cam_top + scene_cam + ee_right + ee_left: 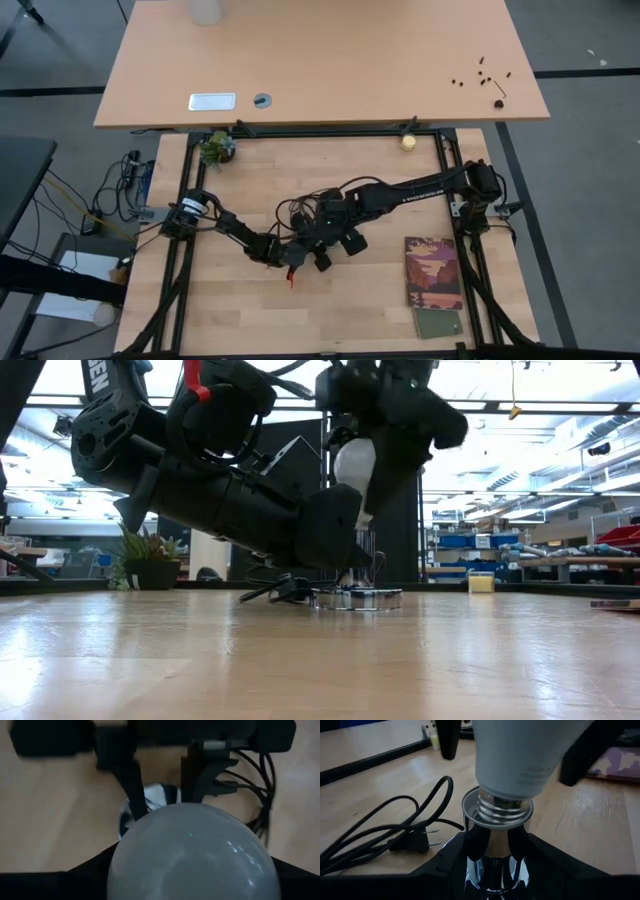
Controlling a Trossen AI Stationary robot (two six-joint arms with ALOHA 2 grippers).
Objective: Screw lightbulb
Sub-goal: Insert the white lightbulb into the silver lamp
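- Centrally on the bench (pixel 250 320), both arms are seen meeting over a chrome lamp socket (pixel 492 870) that stands on a round silver base (pixel 355 599).
- The lightbulb (pixel 520 755) is held upright directly above the socket, its threaded screw base (pixel 501 807) set in the socket's open mouth, with several threads visible above the rim.
- The right gripper (pixel 362 465) is seen coming down from above, its dark fingers (pixel 447 740) placed on either side of the bulb's white glass; they appear to be against the glass, though a firm clamp cannot be told from the pictures.
- The left gripper (pixel 492 842) is set low at the socket, and its two fingers (pixel 475 842) are clamped on the chrome socket body just below the rim.
- A black cord (pixel 380 827) with a two-pronged plug (pixel 415 841) is coiled on the bench just beside the left fingers.
- A booklet (pixel 433 271) with a landscape cover is lying on the bench well apart from both sets of fingers, on the right arm's side, with a small green card (pixel 439 323) just beside it.
- A small potted plant (pixel 216 148) and a small yellowish candle (pixel 408 142) are placed at the bench's far edge, well apart from the fingers.
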